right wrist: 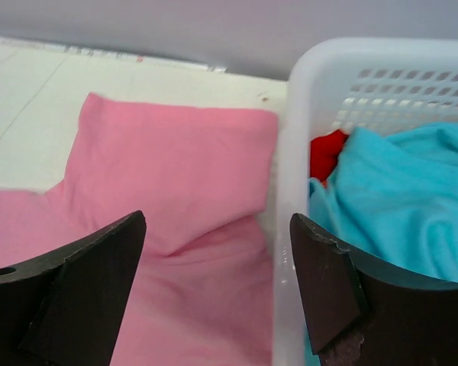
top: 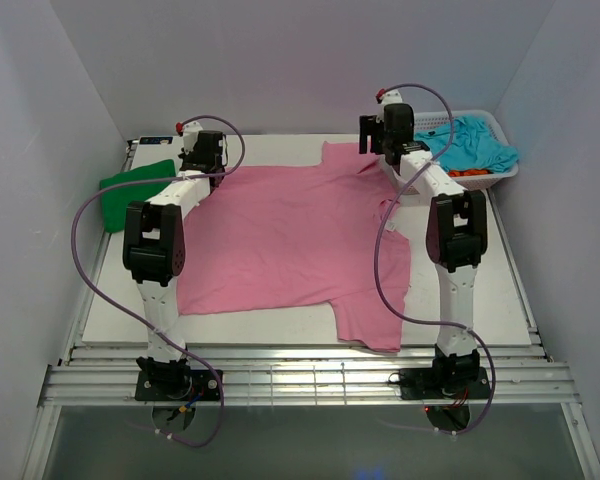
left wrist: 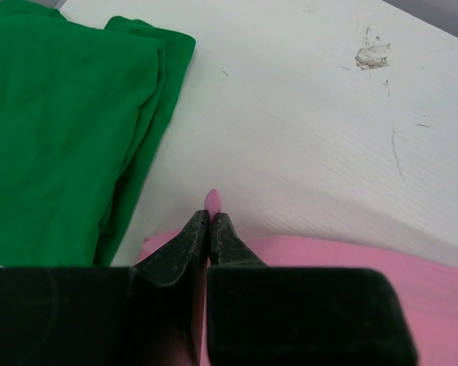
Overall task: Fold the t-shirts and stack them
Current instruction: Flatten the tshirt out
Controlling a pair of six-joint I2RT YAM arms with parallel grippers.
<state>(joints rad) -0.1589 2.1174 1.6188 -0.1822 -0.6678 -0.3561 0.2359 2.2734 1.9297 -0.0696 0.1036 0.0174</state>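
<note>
A large pink t-shirt (top: 290, 240) lies spread on the white table. My left gripper (top: 202, 160) is shut on its far left corner; a pink tip (left wrist: 212, 200) pokes out between the closed fingers (left wrist: 208, 221). A folded green t-shirt (top: 132, 190) lies left of it, also in the left wrist view (left wrist: 61, 130). My right gripper (top: 390, 135) is open and empty above the pink shirt's far right sleeve (right wrist: 175, 168), straddling the basket's rim. Turquoise (top: 475, 145) and orange (top: 470, 172) shirts lie in the basket.
A white mesh basket (top: 505, 172) stands at the back right; its rim (right wrist: 286, 252) is between my right fingers. White walls enclose the table on three sides. A scuff mark (left wrist: 372, 55) is on the table top.
</note>
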